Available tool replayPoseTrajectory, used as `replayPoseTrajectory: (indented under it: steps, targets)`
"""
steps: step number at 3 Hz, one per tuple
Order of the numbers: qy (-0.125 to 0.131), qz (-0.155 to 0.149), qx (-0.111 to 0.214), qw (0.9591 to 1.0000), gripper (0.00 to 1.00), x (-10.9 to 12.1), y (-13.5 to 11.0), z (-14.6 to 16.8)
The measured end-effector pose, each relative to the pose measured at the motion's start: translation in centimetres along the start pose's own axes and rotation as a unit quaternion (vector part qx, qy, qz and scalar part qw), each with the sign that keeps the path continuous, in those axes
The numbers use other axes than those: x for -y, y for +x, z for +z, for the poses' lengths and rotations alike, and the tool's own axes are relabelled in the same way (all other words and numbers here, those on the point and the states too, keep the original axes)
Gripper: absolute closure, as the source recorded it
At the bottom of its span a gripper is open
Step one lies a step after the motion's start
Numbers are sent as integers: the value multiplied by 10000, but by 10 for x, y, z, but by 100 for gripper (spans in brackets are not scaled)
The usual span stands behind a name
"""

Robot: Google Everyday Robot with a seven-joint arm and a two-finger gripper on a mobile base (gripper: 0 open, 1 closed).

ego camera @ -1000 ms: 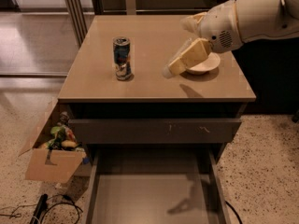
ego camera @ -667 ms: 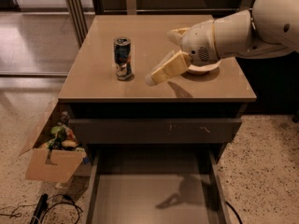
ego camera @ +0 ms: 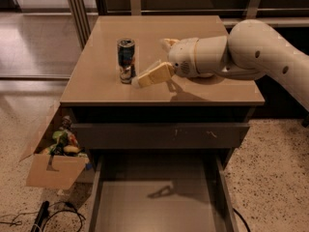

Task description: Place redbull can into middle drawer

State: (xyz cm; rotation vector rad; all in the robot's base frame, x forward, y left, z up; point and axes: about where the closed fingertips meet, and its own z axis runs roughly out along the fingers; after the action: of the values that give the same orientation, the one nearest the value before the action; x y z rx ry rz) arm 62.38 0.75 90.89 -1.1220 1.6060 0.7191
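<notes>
Redbull can (ego camera: 126,61) upright on desk (ego camera: 203,93), gripper (ego camera: 153,67) just right of the can, jaws spread, apart from it, middle drawer (ego camera: 145,207) pulled open below the can.

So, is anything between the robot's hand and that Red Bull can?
Nothing visible. The hand is just right of the redbull can, with only bare tabletop between them. The middle drawer below stands open.

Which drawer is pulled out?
The lower one, the middle drawer, shows its floor; the drawer above is shut. The gripper is up beside the redbull can.
</notes>
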Motion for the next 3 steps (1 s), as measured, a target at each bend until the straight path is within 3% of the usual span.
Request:
replayPoseTrajectory:
  steps: [1, 3]
  targets:
    - [62, -190, 17, 9998, 0, 25, -2, 24]
    - [-111, -187, 189, 9996, 0, 36, -3, 72]
